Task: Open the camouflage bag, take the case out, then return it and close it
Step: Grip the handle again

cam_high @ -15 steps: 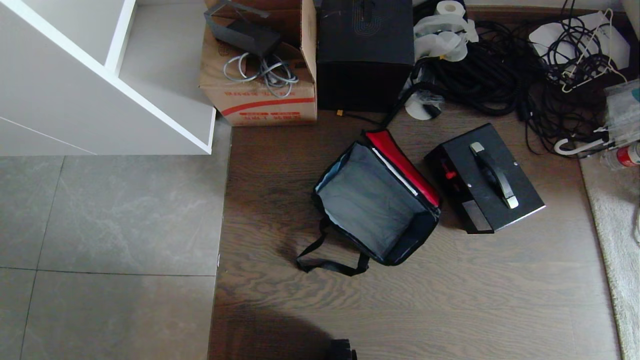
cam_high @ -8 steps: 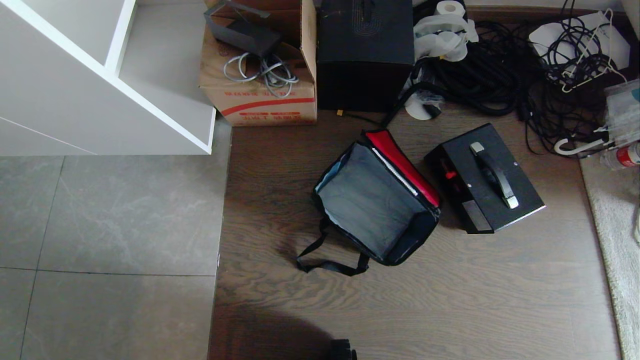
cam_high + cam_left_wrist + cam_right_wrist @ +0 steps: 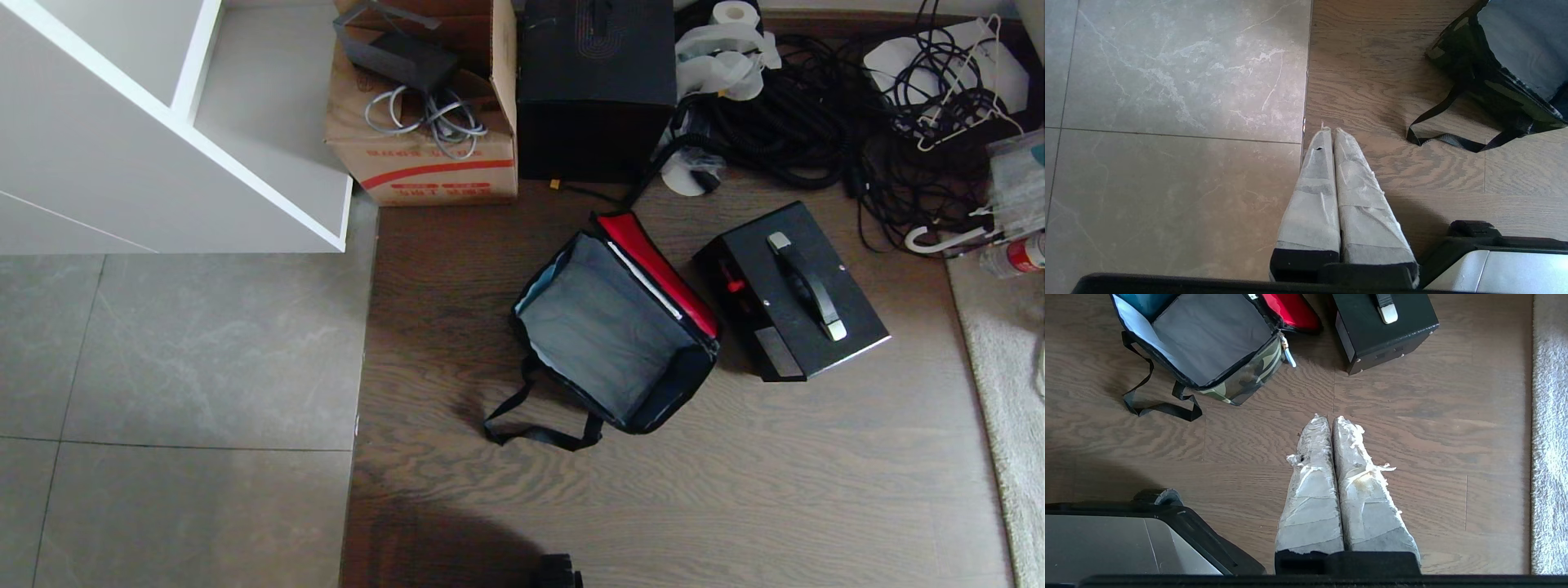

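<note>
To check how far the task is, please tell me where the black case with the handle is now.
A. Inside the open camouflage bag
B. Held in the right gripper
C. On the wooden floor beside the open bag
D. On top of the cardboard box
C: the case lies on the wooden floor beside the open, empty camouflage bag.

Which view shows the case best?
The head view: the whole case lies on the floor beside the open camouflage bag, handle up. The right wrist view catches one end; the left wrist view shows none.
</note>
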You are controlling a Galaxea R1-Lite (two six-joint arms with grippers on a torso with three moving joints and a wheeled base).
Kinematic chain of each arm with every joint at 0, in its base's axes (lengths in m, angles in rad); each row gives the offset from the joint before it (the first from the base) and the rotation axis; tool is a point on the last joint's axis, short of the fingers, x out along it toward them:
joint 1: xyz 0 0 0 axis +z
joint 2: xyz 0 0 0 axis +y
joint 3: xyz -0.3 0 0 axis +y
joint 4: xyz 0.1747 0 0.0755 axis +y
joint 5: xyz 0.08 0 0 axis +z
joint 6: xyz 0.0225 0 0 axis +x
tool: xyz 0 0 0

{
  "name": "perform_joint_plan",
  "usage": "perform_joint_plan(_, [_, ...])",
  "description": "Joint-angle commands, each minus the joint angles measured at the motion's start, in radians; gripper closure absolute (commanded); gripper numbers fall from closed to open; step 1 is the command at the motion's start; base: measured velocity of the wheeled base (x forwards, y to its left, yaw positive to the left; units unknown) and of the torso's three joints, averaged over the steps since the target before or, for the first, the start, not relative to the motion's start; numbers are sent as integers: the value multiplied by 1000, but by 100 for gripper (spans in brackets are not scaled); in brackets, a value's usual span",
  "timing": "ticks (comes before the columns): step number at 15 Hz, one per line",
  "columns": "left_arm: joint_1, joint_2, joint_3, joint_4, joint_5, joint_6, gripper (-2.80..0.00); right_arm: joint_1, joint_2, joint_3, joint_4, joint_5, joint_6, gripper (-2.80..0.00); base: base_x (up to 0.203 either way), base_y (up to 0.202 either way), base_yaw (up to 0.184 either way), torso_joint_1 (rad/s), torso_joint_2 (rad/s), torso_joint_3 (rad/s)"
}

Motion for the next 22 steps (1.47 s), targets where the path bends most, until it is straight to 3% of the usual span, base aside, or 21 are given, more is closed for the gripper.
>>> perform_joint_plan(1, [0, 2, 0, 0, 0, 0, 0, 0, 3, 2, 0, 0, -1, 0, 0, 0, 0, 0, 0, 0])
perform_joint_plan(22, [0, 2, 0, 0, 0, 0, 0, 0, 3, 0, -2, 5, -13, 0, 0, 0, 0, 0, 0, 0])
